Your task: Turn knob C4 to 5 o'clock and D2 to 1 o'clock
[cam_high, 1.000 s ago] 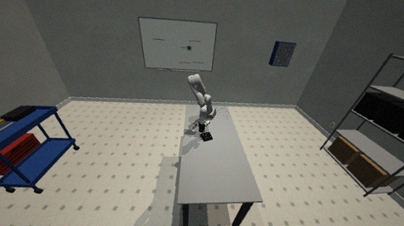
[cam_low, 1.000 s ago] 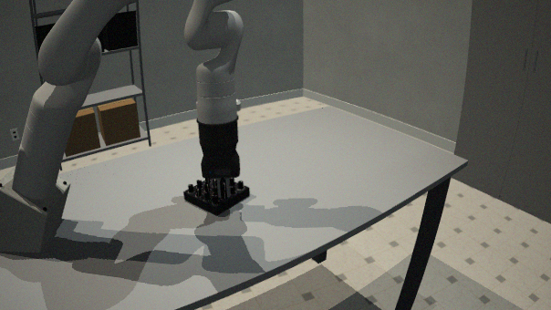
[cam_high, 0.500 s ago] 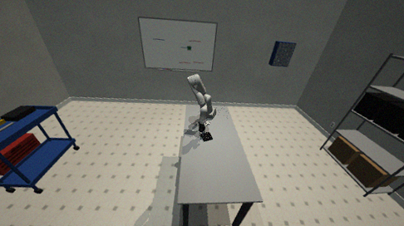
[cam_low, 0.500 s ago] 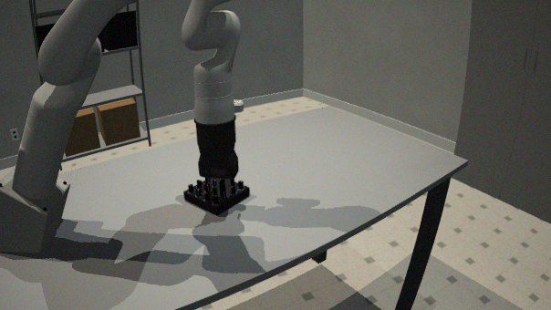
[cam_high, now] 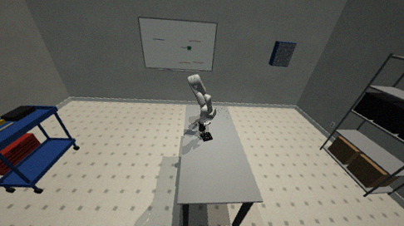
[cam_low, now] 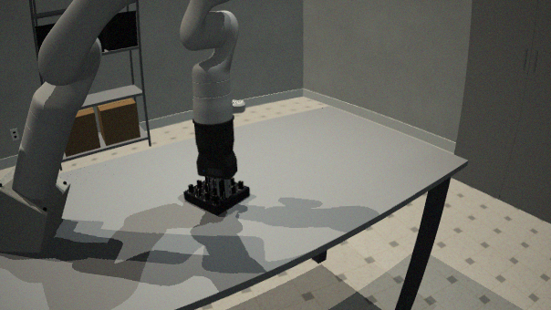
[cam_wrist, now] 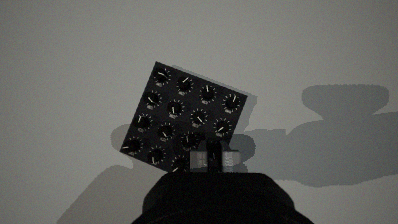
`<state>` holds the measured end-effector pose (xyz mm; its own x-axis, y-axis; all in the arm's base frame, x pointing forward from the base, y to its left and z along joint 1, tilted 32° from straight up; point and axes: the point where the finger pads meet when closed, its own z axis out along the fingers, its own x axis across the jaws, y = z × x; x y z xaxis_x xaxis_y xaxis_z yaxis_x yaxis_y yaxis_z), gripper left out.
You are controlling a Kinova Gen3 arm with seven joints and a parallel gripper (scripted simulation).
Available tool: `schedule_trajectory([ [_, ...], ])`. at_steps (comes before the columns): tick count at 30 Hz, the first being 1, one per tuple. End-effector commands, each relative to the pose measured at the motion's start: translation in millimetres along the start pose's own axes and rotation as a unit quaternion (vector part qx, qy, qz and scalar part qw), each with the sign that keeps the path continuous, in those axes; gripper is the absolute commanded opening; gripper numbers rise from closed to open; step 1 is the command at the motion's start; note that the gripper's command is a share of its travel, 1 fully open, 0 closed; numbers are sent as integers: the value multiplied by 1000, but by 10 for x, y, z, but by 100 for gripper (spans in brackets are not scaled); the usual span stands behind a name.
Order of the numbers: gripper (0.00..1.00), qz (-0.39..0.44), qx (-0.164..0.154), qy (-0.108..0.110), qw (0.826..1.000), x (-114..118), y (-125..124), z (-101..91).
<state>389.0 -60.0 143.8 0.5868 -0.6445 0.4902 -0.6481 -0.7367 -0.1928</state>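
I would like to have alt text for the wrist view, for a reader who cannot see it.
A black knob box with rows of white-lined knobs sits turned at an angle on a grey table. The gripper's two pale fingers reach over its lower right part, and shadows fall on both sides.

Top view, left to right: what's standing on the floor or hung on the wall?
Blue cart → whiteboard → blue-edged wall panel → shelf rack. Table omitted, it overlaps the whiteboard's span.
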Motion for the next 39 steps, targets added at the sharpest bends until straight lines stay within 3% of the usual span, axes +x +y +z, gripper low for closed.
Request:
schedule_trajectory([
  [1,30,7,0,1,1000,-1,1,-2],
  [35,30,31,0,1,1000,-1,1,-2],
  [36,46,31,0,1,1000,-1,1,-2],
  [39,46,31,0,1,1000,-1,1,-2],
])
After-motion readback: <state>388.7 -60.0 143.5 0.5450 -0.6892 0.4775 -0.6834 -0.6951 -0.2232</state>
